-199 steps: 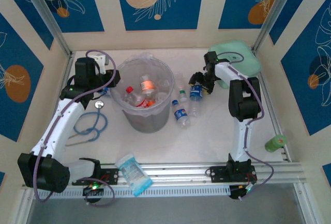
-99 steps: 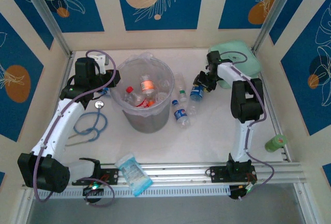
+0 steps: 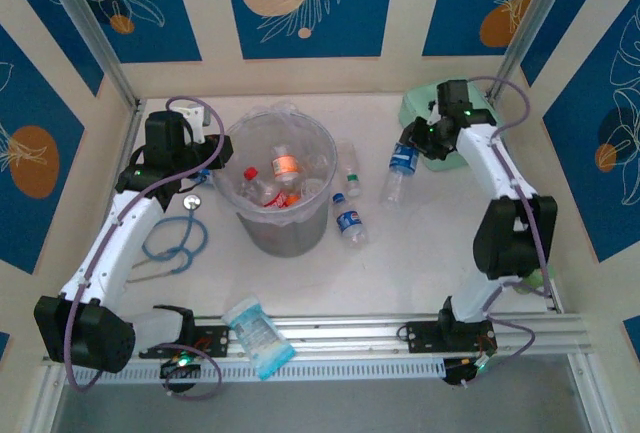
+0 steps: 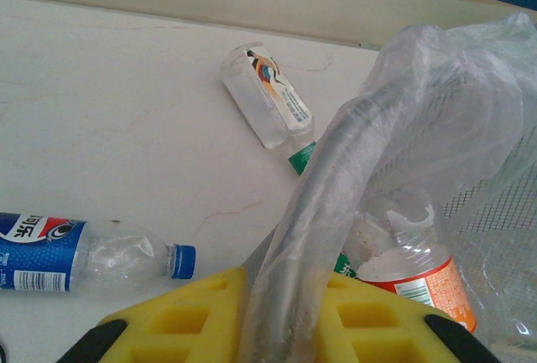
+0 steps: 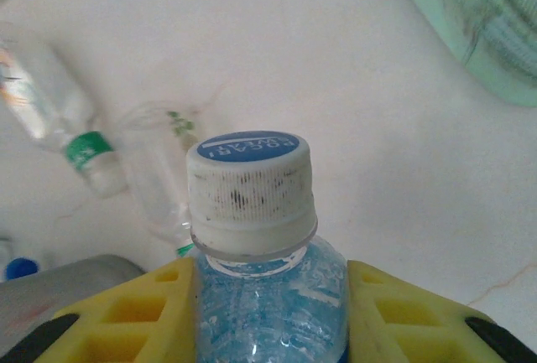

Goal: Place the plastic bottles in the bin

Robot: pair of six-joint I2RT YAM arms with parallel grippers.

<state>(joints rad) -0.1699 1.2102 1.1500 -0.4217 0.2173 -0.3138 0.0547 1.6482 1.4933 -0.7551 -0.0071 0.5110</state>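
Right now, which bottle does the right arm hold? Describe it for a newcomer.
Find the mint-green case in the far right corner; the right gripper sits just left of it. Its bottle has a blue label and a white cap, while the neighbours lie loose beside the bin.

White-capped bottle [image 5: 252, 204]: body cut off by bottom edge. Two bottles [image 5: 84, 149] behind it: blurred. Blue-labelled bottle [image 4: 75, 254]: cut off left.

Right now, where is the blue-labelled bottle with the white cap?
Top view, right side: the blue-labelled bottle is gripped by the right gripper, between the bin and the mint-green case.
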